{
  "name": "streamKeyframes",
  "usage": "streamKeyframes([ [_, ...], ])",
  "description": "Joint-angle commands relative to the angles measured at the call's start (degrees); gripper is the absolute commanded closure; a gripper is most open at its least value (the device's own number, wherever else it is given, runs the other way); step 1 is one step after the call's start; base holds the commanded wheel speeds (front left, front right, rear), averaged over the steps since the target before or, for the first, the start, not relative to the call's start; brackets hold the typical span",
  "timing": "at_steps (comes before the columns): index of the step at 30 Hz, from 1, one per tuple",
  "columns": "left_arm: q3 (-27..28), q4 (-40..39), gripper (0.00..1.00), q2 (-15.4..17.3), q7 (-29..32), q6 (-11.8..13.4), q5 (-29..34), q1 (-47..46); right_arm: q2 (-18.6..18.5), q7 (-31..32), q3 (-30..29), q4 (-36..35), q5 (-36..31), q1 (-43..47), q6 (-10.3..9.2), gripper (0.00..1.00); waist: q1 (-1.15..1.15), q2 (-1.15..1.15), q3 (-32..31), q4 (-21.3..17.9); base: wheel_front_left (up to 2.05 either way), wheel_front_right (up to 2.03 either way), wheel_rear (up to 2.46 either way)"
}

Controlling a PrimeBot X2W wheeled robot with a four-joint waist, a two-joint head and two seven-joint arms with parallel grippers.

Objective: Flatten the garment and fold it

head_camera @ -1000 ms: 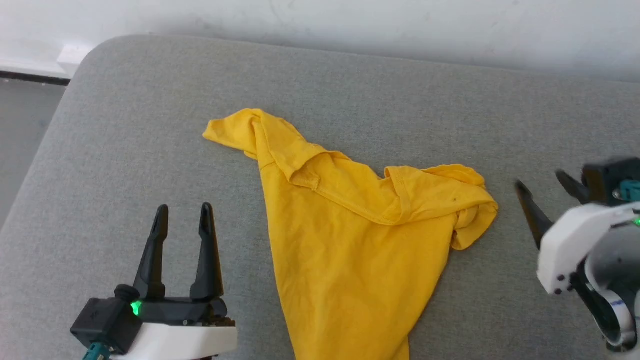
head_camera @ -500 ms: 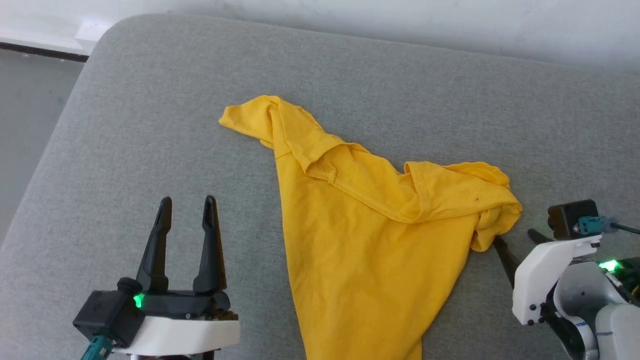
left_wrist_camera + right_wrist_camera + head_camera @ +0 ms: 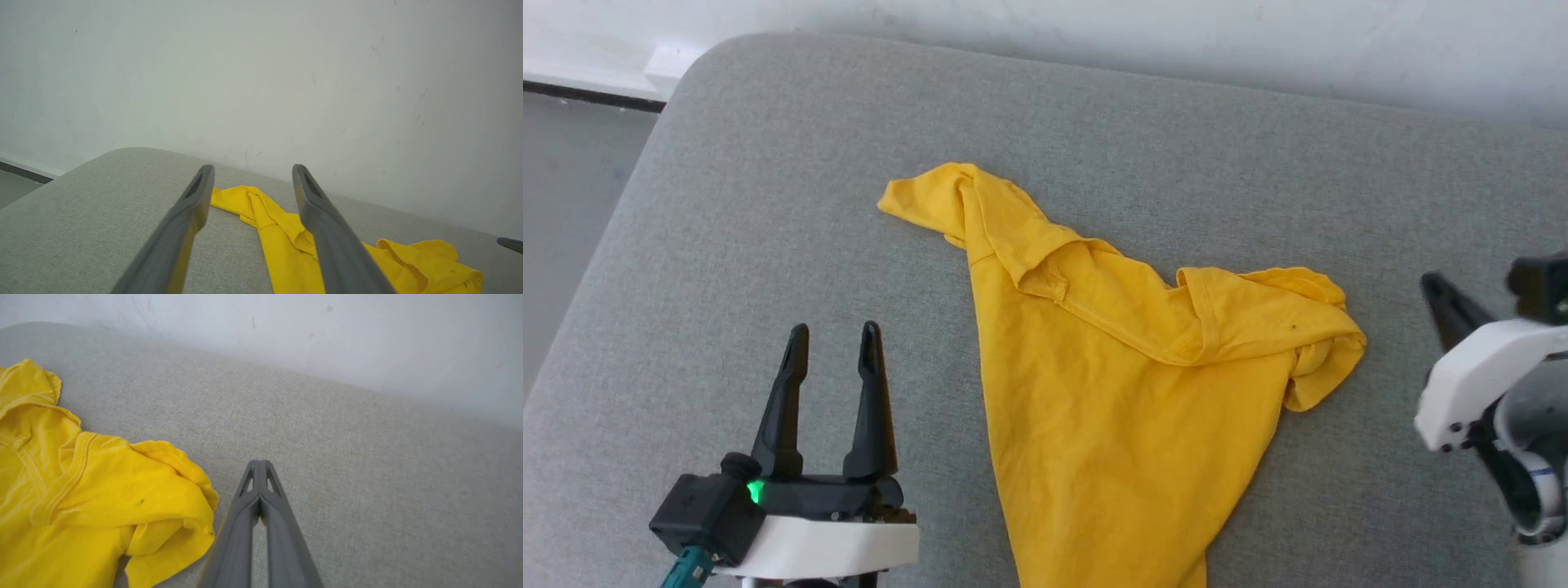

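Note:
The garment [image 3: 1111, 384] is a mustard-yellow T-shirt lying crumpled on the grey cushion [image 3: 768, 204], one sleeve pointing far left and its right side bunched up. It also shows in the left wrist view [image 3: 286, 249] and the right wrist view [image 3: 81, 498]. My left gripper [image 3: 835, 335] hovers open and empty to the left of the garment, fingers [image 3: 196, 204] spread wide. My right gripper [image 3: 1431, 283] is to the right of the bunched sleeve, apart from it. Its fingers [image 3: 258, 486] are pressed together with nothing between them.
A white wall [image 3: 1176, 33] runs behind the cushion. The cushion's rounded corner [image 3: 698, 65] is at the far left, with floor [image 3: 564, 180] beyond its left edge. Bare cushion lies on both sides of the garment.
My right gripper has gone from open to shut and has drawn back to the right, away from the bunched sleeve. The garment lies as before. The head view shifted slightly.

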Motion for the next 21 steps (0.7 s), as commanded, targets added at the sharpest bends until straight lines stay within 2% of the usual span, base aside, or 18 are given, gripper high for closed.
streamKeyframes([
  [1, -0.2, 0.1, 0.0, -0.1, -0.3, 0.3, -0.3, -0.4, -0.8, 0.3, -0.7, -1.6, 0.3, -1.0, -0.04, 1.0, 0.0, 0.0, -0.4, -0.2, 0.0, 0.0, 0.0],
  [3, -0.5, 0.1, 0.0, -0.1, -0.3, 0.3, -0.4, -0.4, -1.1, 1.0, -1.4, -3.5, 0.3, -0.6, -0.04, 1.0, 0.0, 0.0, -0.6, -0.2, 0.0, 0.0, 0.0],
  [4, -0.6, 0.1, 0.0, -0.1, -0.3, 0.3, -0.5, -0.4, -0.9, 1.5, -1.6, -4.2, 0.3, 0.0, -0.04, 0.91, 0.0, 0.0, -0.6, -0.1, 0.0, 0.0, 0.0],
  [5, -0.6, 0.0, 0.0, -0.1, -0.3, 0.4, -0.5, -0.5, -0.8, 2.2, -1.3, -4.7, 0.4, 0.7, -0.04, 0.23, 0.0, 0.0, -0.5, 0.0, 0.0, 0.0, 0.0],
  [6, -0.7, 0.0, 0.0, -0.1, -0.3, 0.4, -0.5, -0.5, -0.5, 2.9, -1.1, -5.0, 0.5, 1.5, -0.04, 0.0, 0.0, 0.0, -0.4, 0.1, 0.0, 0.0, 0.0],
  [11, -1.0, -0.3, 0.0, -0.1, -0.3, 0.4, -0.7, -1.1, 1.2, 5.5, 0.0, -4.1, 1.7, 5.4, -0.04, 0.0, 0.0, 0.0, 1.2, 0.8, 0.0, 0.0, 0.0],
  [21, -0.8, -0.2, 0.0, -0.1, -0.3, 0.0, -0.6, -2.3, 2.7, 3.0, 1.3, -0.7, 1.3, 4.9, -0.04, 0.0, 0.0, 0.0, 4.1, 1.7, 0.0, 0.0, 0.0],
])
